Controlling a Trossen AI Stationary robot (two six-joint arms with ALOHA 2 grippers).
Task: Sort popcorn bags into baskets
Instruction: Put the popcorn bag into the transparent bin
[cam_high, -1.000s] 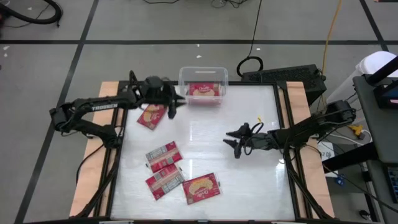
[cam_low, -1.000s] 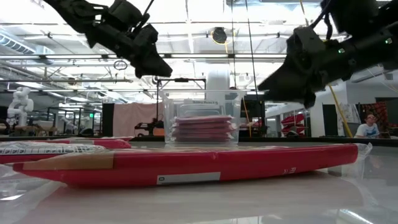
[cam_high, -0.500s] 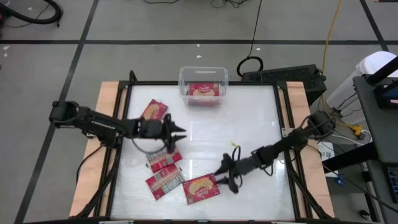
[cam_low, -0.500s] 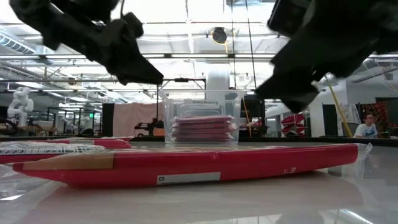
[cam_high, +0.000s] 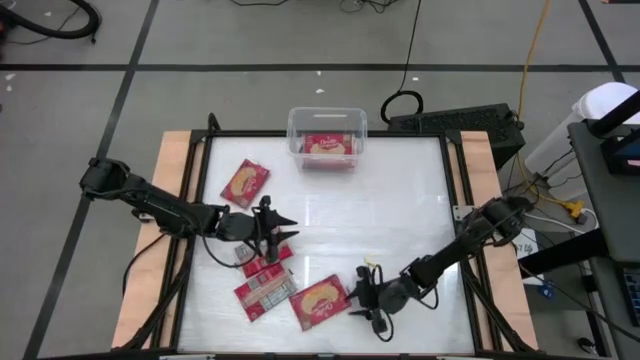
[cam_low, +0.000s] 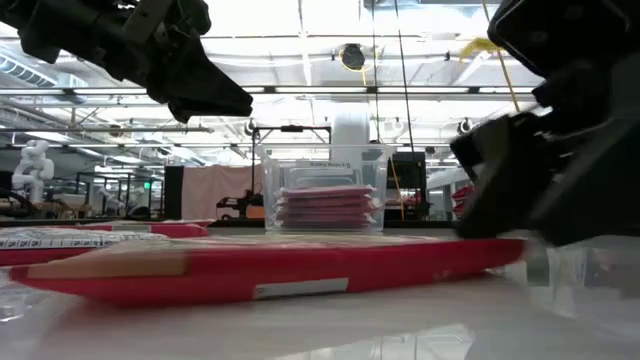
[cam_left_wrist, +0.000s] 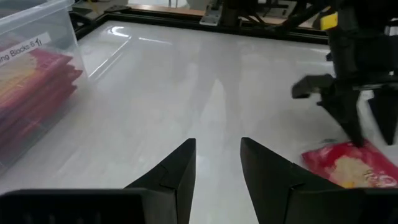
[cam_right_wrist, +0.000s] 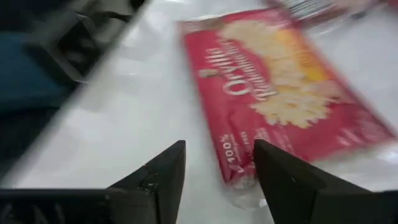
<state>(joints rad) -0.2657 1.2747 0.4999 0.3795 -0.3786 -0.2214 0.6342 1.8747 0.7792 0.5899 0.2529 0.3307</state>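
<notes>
The clear basket (cam_high: 327, 135) at the far edge already held several bags, but four popcorn bags (cam_high: 245, 182) lay loose. The right gripper (cam_high: 369, 304), fingers apart, touched the nearest bag (cam_high: 322, 302); the left gripper (cam_high: 277, 229) hovered open, empty.

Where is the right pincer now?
In the high view, the right pincer sits near the table's front edge, open, right beside the picture-side-up popcorn bag.
</notes>
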